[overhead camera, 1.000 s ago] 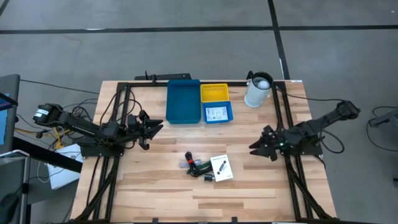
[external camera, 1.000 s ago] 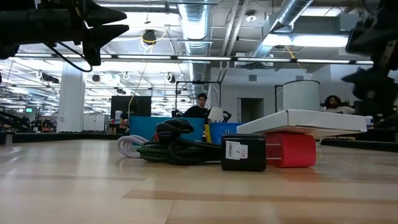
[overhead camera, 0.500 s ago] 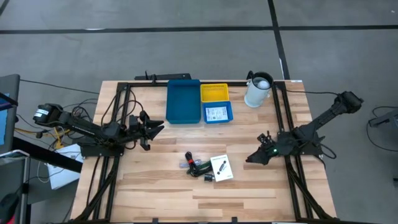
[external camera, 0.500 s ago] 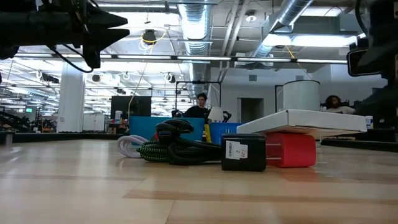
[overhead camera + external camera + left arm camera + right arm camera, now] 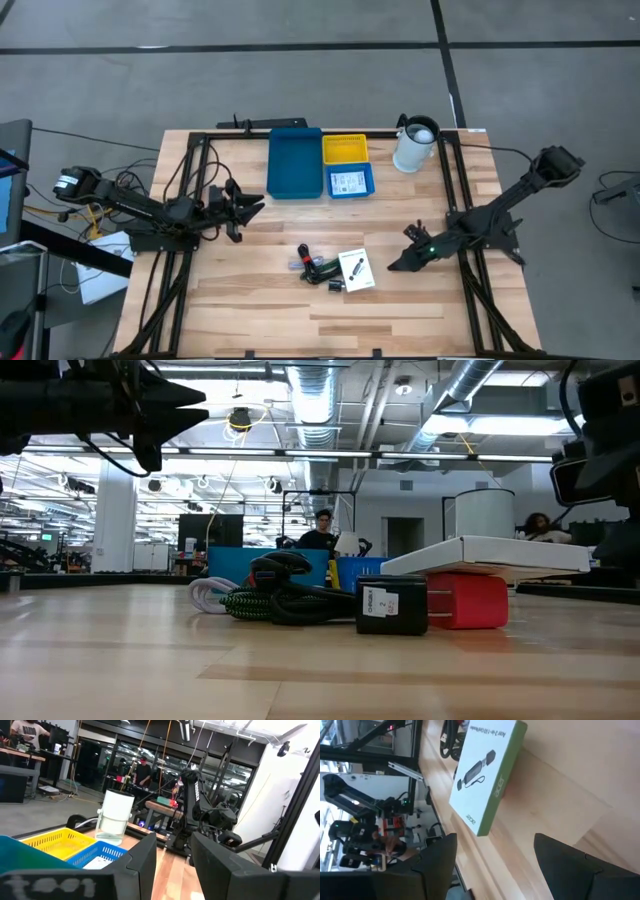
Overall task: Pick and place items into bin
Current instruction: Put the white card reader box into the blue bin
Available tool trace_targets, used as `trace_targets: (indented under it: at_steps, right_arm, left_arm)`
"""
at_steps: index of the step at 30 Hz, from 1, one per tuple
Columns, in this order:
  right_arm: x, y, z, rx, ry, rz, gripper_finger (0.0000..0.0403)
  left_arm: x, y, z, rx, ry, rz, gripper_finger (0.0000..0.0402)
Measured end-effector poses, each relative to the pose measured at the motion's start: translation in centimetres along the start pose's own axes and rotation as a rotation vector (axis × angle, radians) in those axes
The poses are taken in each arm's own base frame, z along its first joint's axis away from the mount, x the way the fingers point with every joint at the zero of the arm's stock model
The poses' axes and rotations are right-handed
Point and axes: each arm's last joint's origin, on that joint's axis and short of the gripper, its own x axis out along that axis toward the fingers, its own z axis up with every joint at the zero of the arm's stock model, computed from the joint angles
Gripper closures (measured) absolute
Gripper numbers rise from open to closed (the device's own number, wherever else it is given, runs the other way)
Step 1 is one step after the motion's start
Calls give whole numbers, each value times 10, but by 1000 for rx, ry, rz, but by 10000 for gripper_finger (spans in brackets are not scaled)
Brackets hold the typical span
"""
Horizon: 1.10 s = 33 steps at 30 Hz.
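Note:
A white square card [image 5: 356,270] printed with a black part, with a green side [image 5: 487,775], lies mid-table. In the low view it rests tilted [image 5: 490,555] on the black-and-red piece [image 5: 430,603]. Coiled cables [image 5: 315,268] [image 5: 270,600] lie against it on its left side. A second white card [image 5: 348,182] lies in the small blue bin. My right gripper [image 5: 393,267] [image 5: 496,842] is open, just to the right of the first card, its fingers pointing at it. My left gripper [image 5: 258,204] [image 5: 174,845] hangs open over the table's left part, touching nothing.
At the far edge stand a large blue tray [image 5: 295,165], a yellow bin [image 5: 344,150] and a small blue bin [image 5: 366,186]. The white jug [image 5: 415,145] stands to their right. Black frame rails [image 5: 465,290] run along both table sides. People show in the room beyond.
My right gripper has moved toward the table's near edge and left, reaching out toward the white card and the pile. The left arm and the items have stayed where they were.

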Motion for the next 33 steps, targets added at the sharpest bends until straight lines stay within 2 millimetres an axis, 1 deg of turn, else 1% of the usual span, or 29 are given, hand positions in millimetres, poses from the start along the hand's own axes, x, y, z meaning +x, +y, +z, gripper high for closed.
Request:
trace_targets:
  at_steps: [12, 18, 22, 33]
  right_arm:
    - [19, -7, -5, 116, 39, -17, 143]
    - [27, -6, -6, 169, 42, 27, 143]
    - [32, -8, -7, 179, 42, 26, 143]
    - [44, -2, -9, 170, 45, 20, 143]
  left_arm:
    - [0, 0, -2, 8, 19, -2, 290]
    - [0, 0, -3, 11, 27, 0, 290]
    - [0, 1, -3, 13, 29, 0, 290]
    - [0, 1, -4, 16, 36, 2, 290]
